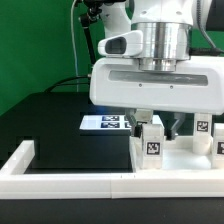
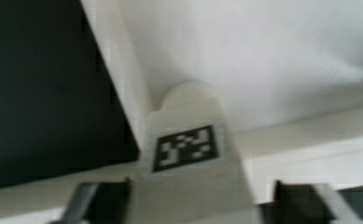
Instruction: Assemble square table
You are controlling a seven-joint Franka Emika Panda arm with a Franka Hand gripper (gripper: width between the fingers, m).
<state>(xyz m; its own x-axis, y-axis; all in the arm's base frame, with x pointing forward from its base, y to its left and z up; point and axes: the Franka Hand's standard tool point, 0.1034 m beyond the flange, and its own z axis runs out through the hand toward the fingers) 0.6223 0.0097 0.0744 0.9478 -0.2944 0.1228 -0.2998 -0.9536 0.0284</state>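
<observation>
A short white plastic leg block with a black-and-white tag (image 2: 187, 140) stands upright between the gripper's (image 1: 152, 122) parted fingers, long axis vertical, on the corner of the white square slab (image 1: 200, 155). Whether the fingers actually grasp it cannot be told.

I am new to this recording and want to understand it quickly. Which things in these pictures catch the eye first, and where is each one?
The big white gripper fills the upper part of the exterior view, its fingers on either side of an upright tagged leg block. In the wrist view that same leg block stands between the two fingers, its tag facing the camera. Behind it, the marker board lies flat on the black table.
</observation>
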